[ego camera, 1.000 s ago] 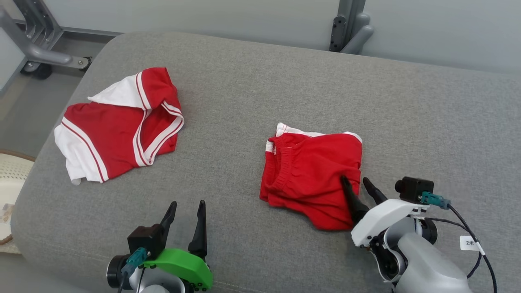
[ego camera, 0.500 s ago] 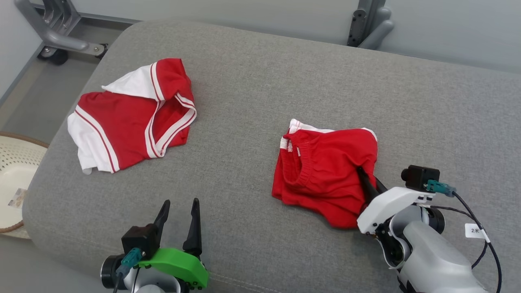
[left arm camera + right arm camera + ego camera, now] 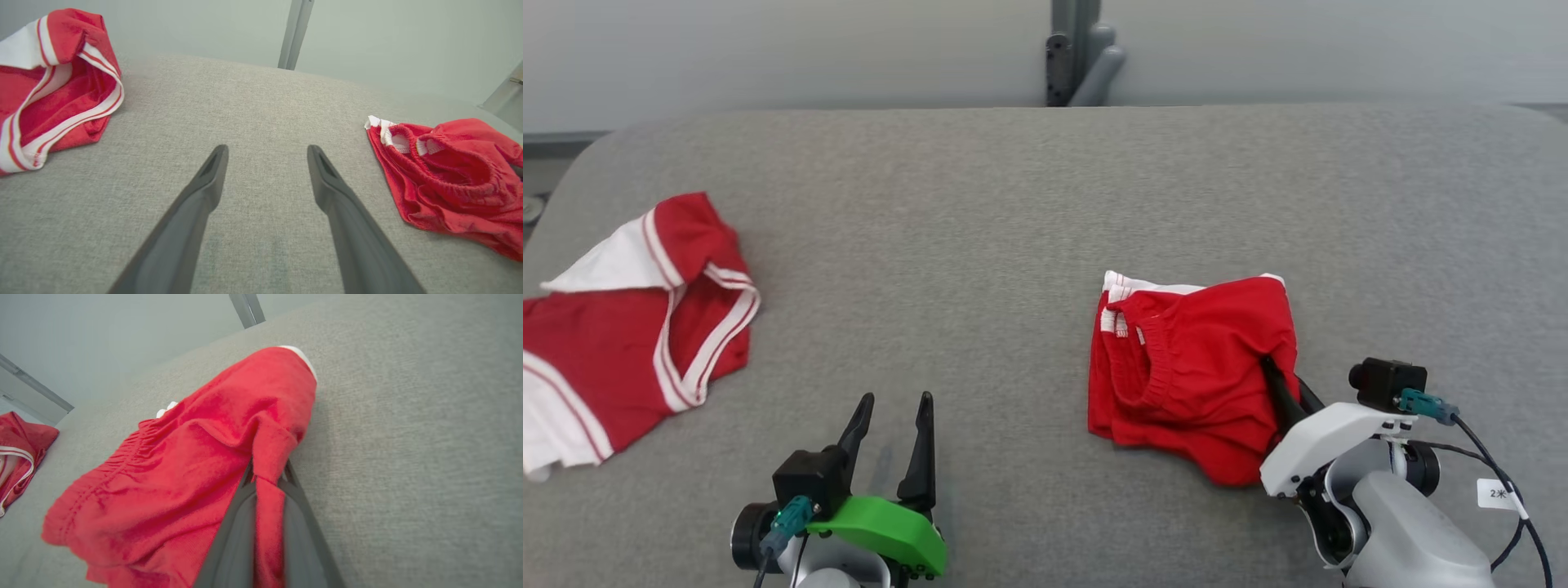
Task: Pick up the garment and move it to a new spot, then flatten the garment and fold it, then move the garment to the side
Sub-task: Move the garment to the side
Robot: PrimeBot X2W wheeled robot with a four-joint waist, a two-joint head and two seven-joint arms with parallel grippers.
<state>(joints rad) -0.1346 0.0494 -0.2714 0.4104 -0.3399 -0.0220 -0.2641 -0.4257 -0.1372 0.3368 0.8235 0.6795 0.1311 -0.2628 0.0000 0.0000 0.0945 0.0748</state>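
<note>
Right gripper [image 3: 1286,382]: fingers pinched together on fold of red shorts [image 3: 1184,367], lying right of centre on grey cushion [image 3: 980,237], near front edge. Left gripper [image 3: 894,402]: fingers apart, empty, near front edge.

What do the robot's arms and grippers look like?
Both grippers have two long, dark, tapering fingers. The left gripper has a bright green housing; the right gripper a white housing and pale grey forearm. Each carries a black camera box with a teal plug. The right trails a black cable bearing a white tag.
</note>
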